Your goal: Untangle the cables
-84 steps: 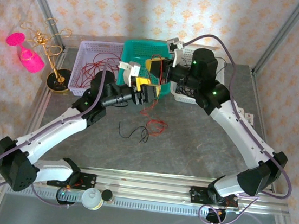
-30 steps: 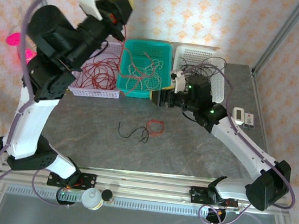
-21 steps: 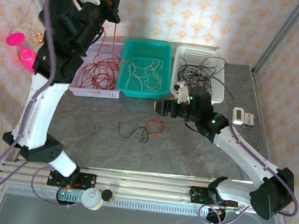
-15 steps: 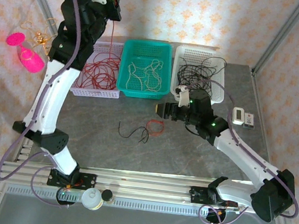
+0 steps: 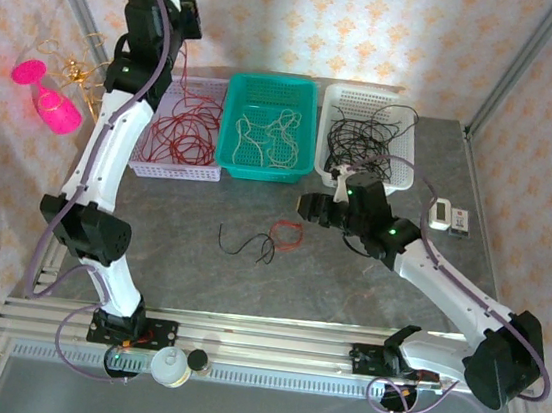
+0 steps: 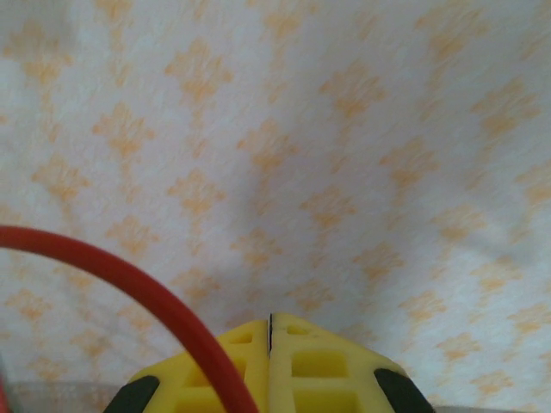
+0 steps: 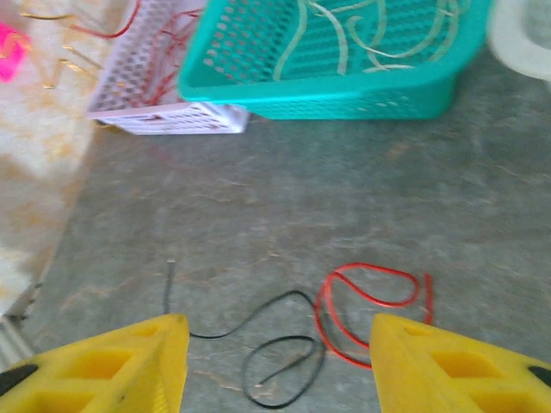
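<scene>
Left end effector [image 5: 187,6] sits high in the upper left of the top view. Its jaws are fully closed, pinching a red strand [image 6: 129,275] that hangs down toward the lavender basket [image 5: 175,167] of red wires [image 5: 179,132]. Right end effector [image 7: 275,331] has its jaws spread apart and holds nothing. It hovers above the desk [image 5: 365,298], just right of the loose cables. These are a red loop [image 7: 372,304] and a black cable [image 7: 280,340], side by side and seemingly touching, mid-frame, in front of the teal basket [image 7: 344,95] with white wires [image 5: 270,135]. White basket [image 5: 401,177] in the upper right holds black wires [image 5: 365,137].
</scene>
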You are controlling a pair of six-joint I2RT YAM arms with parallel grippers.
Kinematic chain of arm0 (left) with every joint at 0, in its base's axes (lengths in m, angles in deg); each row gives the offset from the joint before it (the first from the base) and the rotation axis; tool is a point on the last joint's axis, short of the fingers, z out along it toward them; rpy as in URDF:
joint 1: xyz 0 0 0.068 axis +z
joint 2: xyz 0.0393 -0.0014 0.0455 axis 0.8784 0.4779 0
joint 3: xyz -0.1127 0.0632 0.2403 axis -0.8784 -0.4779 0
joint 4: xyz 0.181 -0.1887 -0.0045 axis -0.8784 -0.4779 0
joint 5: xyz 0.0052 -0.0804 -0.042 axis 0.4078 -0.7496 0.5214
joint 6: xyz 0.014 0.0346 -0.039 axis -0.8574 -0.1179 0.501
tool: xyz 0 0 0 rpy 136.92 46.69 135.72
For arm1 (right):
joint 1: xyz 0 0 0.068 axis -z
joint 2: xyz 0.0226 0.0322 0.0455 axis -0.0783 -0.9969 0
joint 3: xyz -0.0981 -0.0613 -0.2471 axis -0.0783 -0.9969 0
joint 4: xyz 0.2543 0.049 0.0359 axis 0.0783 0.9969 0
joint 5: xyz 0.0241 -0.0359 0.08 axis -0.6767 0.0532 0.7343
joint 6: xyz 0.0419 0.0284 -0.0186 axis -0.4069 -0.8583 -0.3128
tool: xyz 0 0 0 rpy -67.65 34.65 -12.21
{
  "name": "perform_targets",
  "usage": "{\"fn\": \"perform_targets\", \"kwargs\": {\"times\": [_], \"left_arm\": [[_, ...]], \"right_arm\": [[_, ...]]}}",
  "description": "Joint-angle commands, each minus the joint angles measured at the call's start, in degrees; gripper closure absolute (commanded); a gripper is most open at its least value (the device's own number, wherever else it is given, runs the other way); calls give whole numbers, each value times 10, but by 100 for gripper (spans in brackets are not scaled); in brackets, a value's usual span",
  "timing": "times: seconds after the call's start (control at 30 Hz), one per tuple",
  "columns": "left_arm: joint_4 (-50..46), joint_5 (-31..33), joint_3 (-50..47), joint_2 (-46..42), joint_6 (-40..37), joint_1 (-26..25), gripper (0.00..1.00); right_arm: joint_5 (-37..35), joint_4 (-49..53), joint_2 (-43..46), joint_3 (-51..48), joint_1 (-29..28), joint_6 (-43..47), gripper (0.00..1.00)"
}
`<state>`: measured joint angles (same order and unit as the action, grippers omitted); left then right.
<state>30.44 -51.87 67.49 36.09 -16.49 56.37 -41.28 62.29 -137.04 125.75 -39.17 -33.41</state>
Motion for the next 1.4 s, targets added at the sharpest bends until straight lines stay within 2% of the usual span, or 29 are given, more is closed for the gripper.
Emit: {"fn": "perform_targets", "kwargs": {"times": [0.0, 0.27, 0.33, 0.43, 0.47, 0.6, 0.63, 0.77, 0.83, 0.87, 1.07, 1.17, 1.37], "left_arm": [[37, 0, -62, 15, 22, 19, 100], [83, 4, -201, 7, 52, 50, 100], [83, 23, -223, 8, 65, 56, 100], [84, 43, -260, 9, 87, 64, 100], [83, 40, -270, 10, 92, 66, 96], [71, 41, -286, 25, 105, 68, 61], [67, 41, -284, 33, 107, 69, 59], [45, 21, -264, 66, 117, 72, 58], [29, 9, -250, 73, 125, 71, 53], [19, 5, -243, 93, 130, 71, 47], [-14, 0, -249, 80, 167, 71, 15], [-78, 0, -234, 66, 181, 72, 13], [-136, -62, -266, 10, 209, 71, 10]], "right_arm": [[-65, 41, 2, -22, 0, -9, 42], [-42, 9, -81, -39, -8, -48, 41], [-48, 7, -115, -20, -9, -78, 42], [-74, 44, -174, 21, -9, -168, 41], [-65, 49, -191, 28, -9, -194, 41], [-39, 45, -229, 40, -15, -263, 39], [-40, 50, -238, 49, -14, -266, 39], [-28, 45, -267, 75, -14, -290, 39], [-13, 33, -282, 85, -14, -309, 40], [-3, 24, -290, 86, -15, -320, 41], [3, -6, -312, 77, -29, -355, 47], [-2, -7, -318, 75, -37, -352, 55], [-62, 12, -292, 76, -40, -314, 86]]}}
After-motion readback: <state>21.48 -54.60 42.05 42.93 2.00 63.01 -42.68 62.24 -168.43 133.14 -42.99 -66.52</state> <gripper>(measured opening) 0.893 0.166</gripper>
